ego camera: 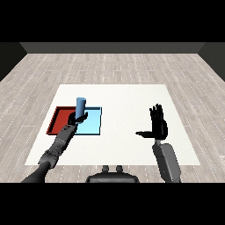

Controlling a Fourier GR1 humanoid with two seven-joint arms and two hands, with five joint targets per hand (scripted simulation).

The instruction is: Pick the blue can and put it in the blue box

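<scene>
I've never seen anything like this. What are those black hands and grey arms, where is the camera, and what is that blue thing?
You are looking down from the robot's head across a white table. The two grey forearms are its own. The left robot hand, black with its fingers curled, holds an upright blue cylindrical can above two flat trays lying side by side: a red tray and a light blue tray. The can seems to be near where they meet. The right robot hand is raised, fingers straight, holding nothing.
</scene>
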